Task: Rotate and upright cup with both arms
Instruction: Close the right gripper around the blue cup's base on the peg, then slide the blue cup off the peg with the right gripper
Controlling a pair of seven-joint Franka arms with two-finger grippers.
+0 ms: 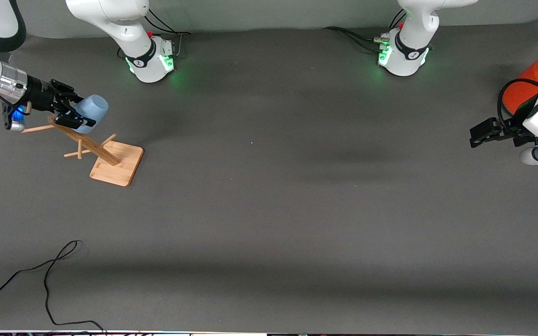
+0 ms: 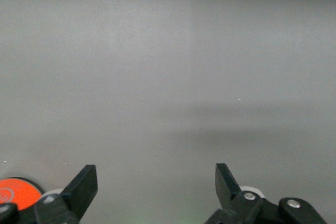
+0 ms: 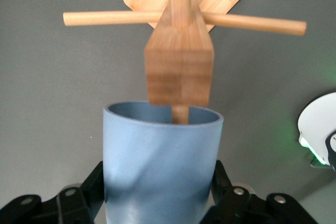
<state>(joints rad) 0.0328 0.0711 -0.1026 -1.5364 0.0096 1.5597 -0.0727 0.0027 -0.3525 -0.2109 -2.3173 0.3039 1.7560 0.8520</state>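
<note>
Cable (image 1: 47,275), black and thin, loops over the table (image 1: 273,210) close to the front camera at the right arm's end, and it is the only thing lying on that nearest strip. Farther from the camera at the same end stands a wooden rack (image 1: 110,164) with a square bamboo base, a slanted post and thin pegs sticking out sideways. The cup (image 1: 92,108), pale blue and lying on its side, sits up at the top of that post with its mouth over 1 peg, as the right wrist view shows (image 3: 160,171). The right gripper (image 1: 69,115) is closed on the cup, 1 finger on each side of its wall, and reaches in from the table's edge at the right arm's end. The rack's post and pegs crowd the cup's mouth, while the grey cloth around the base lies bare, and the whole middle of the table is open room. At the left arm's end the left gripper (image 1: 477,135) waits above the cloth with its jaws spread and nothing between them. An orange can (image 1: 528,86) with a grey lid stands just beside it, farther from the camera, near the table's edge. The 2 arm bases glow green along the farthest edge.
</note>
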